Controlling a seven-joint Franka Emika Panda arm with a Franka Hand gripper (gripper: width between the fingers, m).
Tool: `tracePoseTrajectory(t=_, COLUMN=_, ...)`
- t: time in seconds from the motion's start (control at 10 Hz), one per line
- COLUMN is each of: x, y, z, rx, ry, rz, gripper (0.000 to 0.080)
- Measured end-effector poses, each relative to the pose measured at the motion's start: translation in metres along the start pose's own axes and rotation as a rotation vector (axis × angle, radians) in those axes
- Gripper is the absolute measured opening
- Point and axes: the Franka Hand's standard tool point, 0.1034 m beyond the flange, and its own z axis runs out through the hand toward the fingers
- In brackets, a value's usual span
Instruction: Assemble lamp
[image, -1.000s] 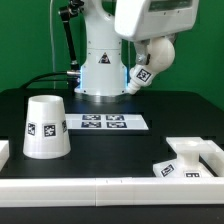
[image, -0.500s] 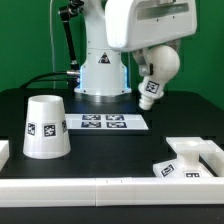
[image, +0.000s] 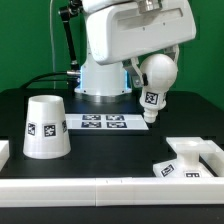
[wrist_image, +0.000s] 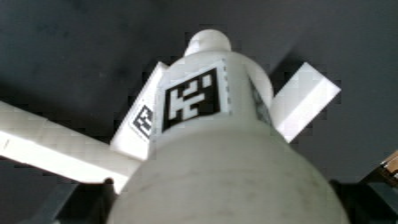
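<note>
My gripper (image: 151, 64) is shut on the white bulb (image: 155, 88) and holds it in the air above the right end of the marker board (image: 103, 122). The round head is up at the jaws and the tagged stem points down. In the wrist view the bulb (wrist_image: 210, 110) fills the picture, gripped at its wide head by my gripper (wrist_image: 222, 205), with the dark fingers (wrist_image: 80, 200) only just showing. The tapered shade (image: 45, 127) stands mouth down at the exterior view's left. The flat square base (image: 188, 155) lies at the front right.
A white rail (image: 100, 186) runs along the table's front edge. The robot's pedestal (image: 100, 75) and a black cable post (image: 68, 45) stand behind the marker board. White flat shapes (wrist_image: 302, 100) show behind the bulb in the wrist view.
The arm has come down and forward with the bulb in its grip. The bulb has moved lower, its stem now pointing more steeply down.
</note>
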Motion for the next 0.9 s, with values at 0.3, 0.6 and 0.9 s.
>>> tracePoseTrajectory(t=0.3, x=0.015, y=0.001, z=-0.005, rx=0.035, ry=-0.005, rz=0.07, gripper=0.0579)
tracePoseTrajectory(t=0.6, x=0.033, y=0.004, z=-0.005, rx=0.045, ry=0.008, rz=0.136, gripper=0.0579)
tracePoseTrajectory(t=0.9, x=0.031, y=0.012, z=-0.005, rx=0.015, ry=0.034, rz=0.129, gripper=0.0579)
